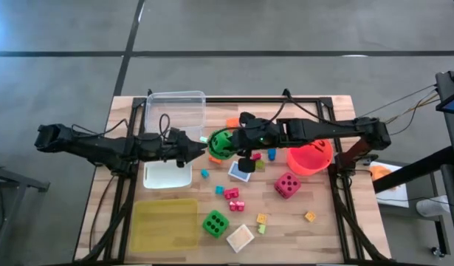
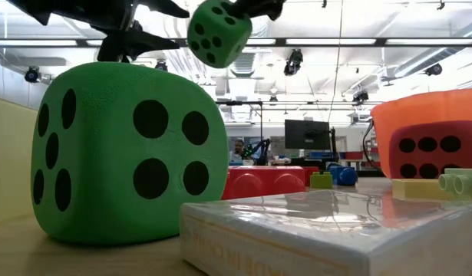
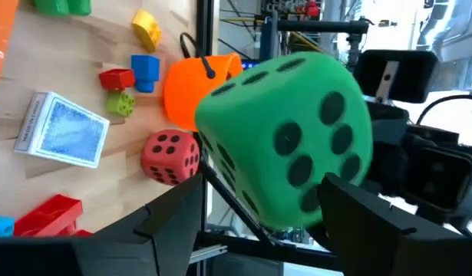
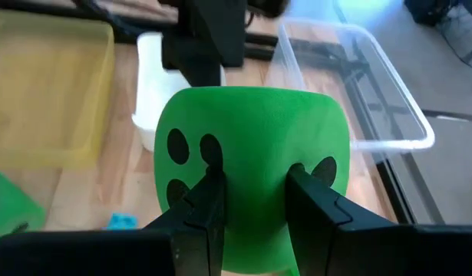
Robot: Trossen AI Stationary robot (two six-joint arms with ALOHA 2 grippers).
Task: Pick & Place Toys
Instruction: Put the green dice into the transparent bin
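big green die (image 2: 128, 153) on table | small green die (image 2: 219, 32) aloft | card box (image 2: 328, 230) foreground

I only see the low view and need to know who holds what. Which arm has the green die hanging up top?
Observer: The right gripper; its fingers pinch the raised green die.
Operator: And the left one?
Observer: The left gripper faces that die with its fingers open.
Operator: Any container nearby?
Observer: The clear tub sits just beside the die, on the left arm's side.
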